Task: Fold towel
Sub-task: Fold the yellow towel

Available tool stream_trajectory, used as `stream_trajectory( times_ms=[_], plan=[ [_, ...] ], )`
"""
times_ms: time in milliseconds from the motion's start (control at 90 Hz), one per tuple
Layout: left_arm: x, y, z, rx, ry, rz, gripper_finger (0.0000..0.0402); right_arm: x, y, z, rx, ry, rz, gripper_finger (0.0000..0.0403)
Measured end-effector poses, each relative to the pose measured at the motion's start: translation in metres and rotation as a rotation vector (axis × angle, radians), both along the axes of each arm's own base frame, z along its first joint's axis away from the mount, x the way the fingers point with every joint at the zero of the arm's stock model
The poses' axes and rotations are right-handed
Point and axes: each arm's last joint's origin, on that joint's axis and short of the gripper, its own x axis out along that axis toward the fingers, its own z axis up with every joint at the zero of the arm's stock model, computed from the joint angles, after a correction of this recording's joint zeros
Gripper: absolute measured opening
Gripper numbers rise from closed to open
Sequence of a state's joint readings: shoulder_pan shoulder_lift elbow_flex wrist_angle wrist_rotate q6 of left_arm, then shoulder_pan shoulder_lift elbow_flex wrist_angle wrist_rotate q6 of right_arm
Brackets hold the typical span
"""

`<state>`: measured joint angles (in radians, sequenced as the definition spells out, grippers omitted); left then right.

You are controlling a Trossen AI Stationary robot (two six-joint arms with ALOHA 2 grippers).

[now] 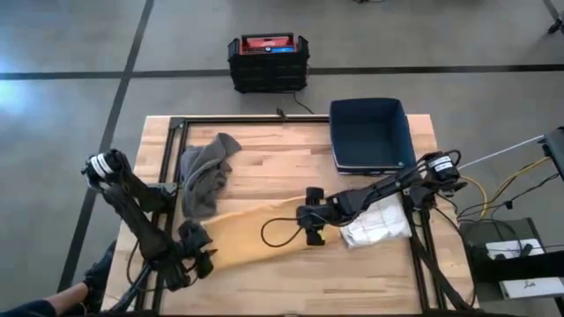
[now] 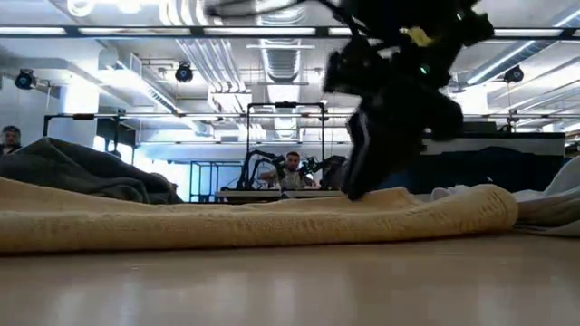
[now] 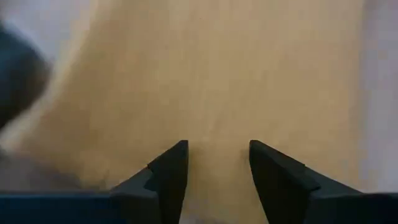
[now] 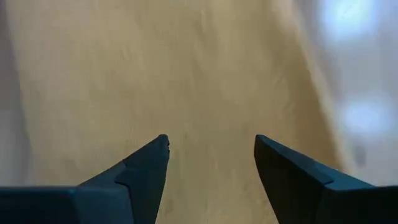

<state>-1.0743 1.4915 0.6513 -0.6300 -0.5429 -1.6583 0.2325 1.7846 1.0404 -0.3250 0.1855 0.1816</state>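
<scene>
A tan towel (image 1: 251, 231) lies spread in a long band across the near half of the wooden table (image 1: 282, 163); in the low view the tan towel (image 2: 227, 222) shows as a low ridge. My left gripper (image 1: 201, 251) hangs over the towel's left end, and its fingers stand open above the tan towel (image 3: 217, 74) in its wrist view. My right gripper (image 1: 313, 229) is over the towel's right part, also open, fingers pointing down at the tan towel (image 4: 155, 74). In the low view my right gripper (image 2: 358, 186) reaches down to the towel's top. My left gripper stands open over the towel's left end (image 3: 214, 124), and I cannot tell whether its fingertips touch the cloth. My right gripper comes from above, slanting down, its fingertips (image 2: 349, 192) at the towel's upper surface; whether they touch it cannot be told.
A crumpled grey towel (image 1: 208, 174) lies at the far left of the table, and white cloth (image 1: 377, 222) at the right. A dark blue bin (image 1: 370, 132) stands at the far right corner. A black crate (image 1: 269, 62) sits on the floor beyond. People show in the room behind.
</scene>
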Motion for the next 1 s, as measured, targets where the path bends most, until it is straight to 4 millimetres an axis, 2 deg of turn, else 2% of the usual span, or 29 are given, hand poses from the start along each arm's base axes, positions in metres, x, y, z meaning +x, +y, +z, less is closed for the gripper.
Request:
stream_trajectory(
  times_ms=[133, 278, 489, 667, 778, 867, 1000],
  plan=[
    [-0.007, -0.001, -0.005, 0.007, 0.028, -0.001, 0.0124, -0.012, 0.009, -0.012, 0.066, 0.025, -0.046, 0.0209],
    [-0.014, -0.001, -0.004, 0.008, 0.049, 0.012, 0.0104, -0.020, 0.029, -0.020, 0.101, 0.036, -0.083, 0.0201],
    [-0.011, -0.011, 0.013, -0.053, 0.047, -0.024, 0.0087, -0.020, 0.068, -0.021, 0.145, 0.036, -0.085, 0.0195],
    [-0.003, -0.020, 0.038, -0.047, -0.091, -0.063, 0.0078, -0.021, 0.086, 0.001, 0.109, 0.135, -0.031, 0.0196],
    [0.004, -0.016, 0.044, 0.096, -0.254, -0.075, 0.0077, -0.007, 0.088, 0.027, 0.042, 0.049, 0.011, 0.0192],
    [0.014, -0.006, 0.043, 0.206, -0.348, -0.039, 0.0077, 0.003, 0.086, 0.038, -0.060, -0.056, 0.023, 0.0189],
    [0.028, 0.016, 0.028, 0.281, -0.270, -0.004, 0.0076, 0.021, 0.077, 0.042, -0.105, -0.194, 0.049, 0.0184]
  ],
)
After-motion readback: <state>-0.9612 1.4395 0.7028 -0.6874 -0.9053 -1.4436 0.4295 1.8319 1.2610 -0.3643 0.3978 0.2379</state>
